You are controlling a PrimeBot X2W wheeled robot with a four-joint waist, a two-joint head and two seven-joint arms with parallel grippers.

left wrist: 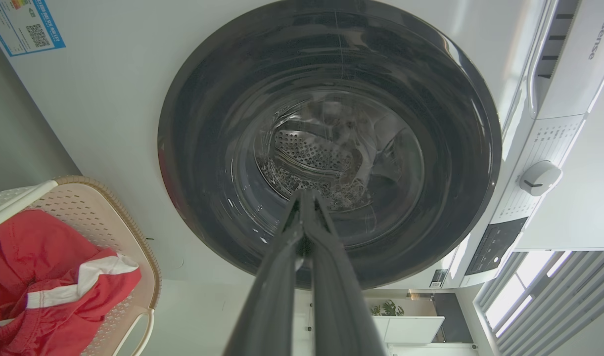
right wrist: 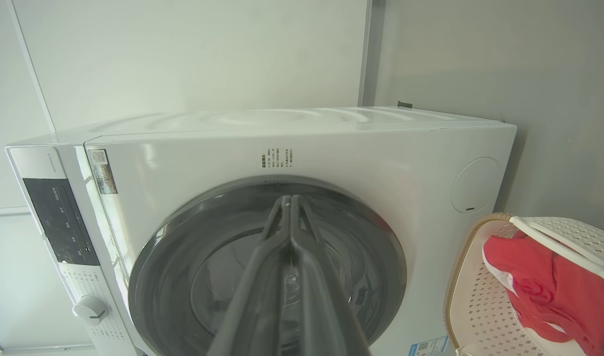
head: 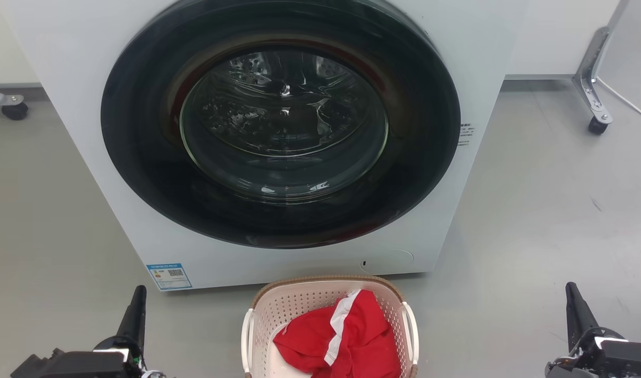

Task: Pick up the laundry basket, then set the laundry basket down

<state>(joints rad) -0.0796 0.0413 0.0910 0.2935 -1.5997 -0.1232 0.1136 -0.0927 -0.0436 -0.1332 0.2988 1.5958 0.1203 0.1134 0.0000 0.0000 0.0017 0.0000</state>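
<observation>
The laundry basket (head: 299,307) is cream-white with perforated walls, a brown woven-look rim and white side handles. It stands on the floor at the bottom centre of the head view, just in front of the washing machine, with a red and white garment (head: 346,341) inside. The basket (left wrist: 91,210) also shows at the lower left of the left wrist view, and the basket (right wrist: 480,301) at the lower right of the right wrist view. My left gripper (head: 137,295) is shut, left of the basket and apart from it. My right gripper (head: 571,291) is shut, far to its right.
A white front-loading washing machine (head: 89,79) with a dark round glass door (head: 281,123) stands directly behind the basket, its door closed. Grey floor (head: 551,210) stretches to both sides. Castor wheels of a frame (head: 596,126) stand at the back right, and another castor (head: 13,110) at the back left.
</observation>
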